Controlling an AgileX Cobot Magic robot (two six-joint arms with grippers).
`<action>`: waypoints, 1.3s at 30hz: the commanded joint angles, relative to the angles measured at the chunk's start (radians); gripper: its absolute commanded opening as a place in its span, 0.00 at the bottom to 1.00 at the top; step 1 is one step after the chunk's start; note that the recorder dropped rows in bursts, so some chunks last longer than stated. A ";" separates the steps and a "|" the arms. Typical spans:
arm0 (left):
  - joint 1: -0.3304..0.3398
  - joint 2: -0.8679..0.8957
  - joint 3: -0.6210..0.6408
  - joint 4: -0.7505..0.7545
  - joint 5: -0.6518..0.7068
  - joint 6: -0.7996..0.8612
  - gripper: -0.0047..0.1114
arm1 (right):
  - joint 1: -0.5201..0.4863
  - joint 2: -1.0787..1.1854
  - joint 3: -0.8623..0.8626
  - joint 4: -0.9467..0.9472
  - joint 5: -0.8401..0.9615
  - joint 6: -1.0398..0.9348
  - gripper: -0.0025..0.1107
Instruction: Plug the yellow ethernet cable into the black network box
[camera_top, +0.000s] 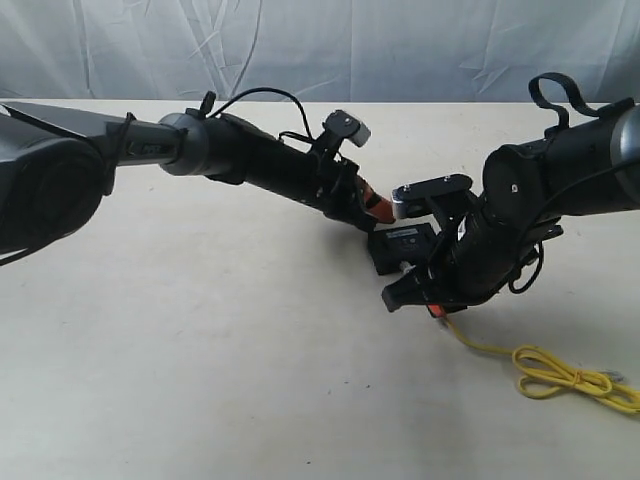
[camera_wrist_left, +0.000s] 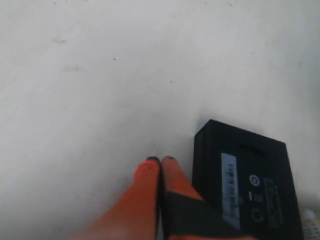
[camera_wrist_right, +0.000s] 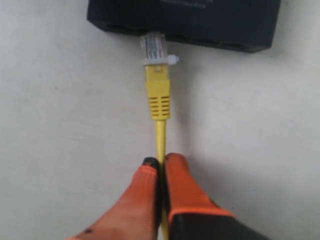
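The black network box (camera_top: 400, 245) lies flat on the table between the two arms; its pale label shows in the left wrist view (camera_wrist_left: 247, 185). My left gripper (camera_wrist_left: 161, 161) is shut and empty, its orange fingers resting right beside the box's edge. My right gripper (camera_wrist_right: 160, 161) is shut on the yellow ethernet cable (camera_wrist_right: 160, 135) a short way behind its plug. The clear plug (camera_wrist_right: 155, 47) points at the box's port side (camera_wrist_right: 190, 22), its tip at a port opening. The rest of the cable trails to a tied loop (camera_top: 560, 378) on the table.
A pale tabletop (camera_top: 200, 350) carries everything, with a wrinkled white backdrop (camera_top: 320, 45) behind it. Both black arms meet near the middle, the left one (camera_top: 250, 160) reaching in from the left and the right one (camera_top: 560, 180) from the right.
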 joint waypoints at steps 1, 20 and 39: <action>-0.008 0.014 -0.006 -0.021 0.026 0.003 0.04 | -0.007 -0.009 0.004 -0.011 -0.018 -0.009 0.02; -0.010 0.014 -0.006 -0.014 0.031 0.003 0.04 | -0.003 -0.009 0.004 -0.050 0.010 -0.136 0.02; -0.010 0.014 -0.006 0.004 0.039 0.003 0.04 | -0.003 0.021 0.002 -0.063 -0.036 -0.067 0.02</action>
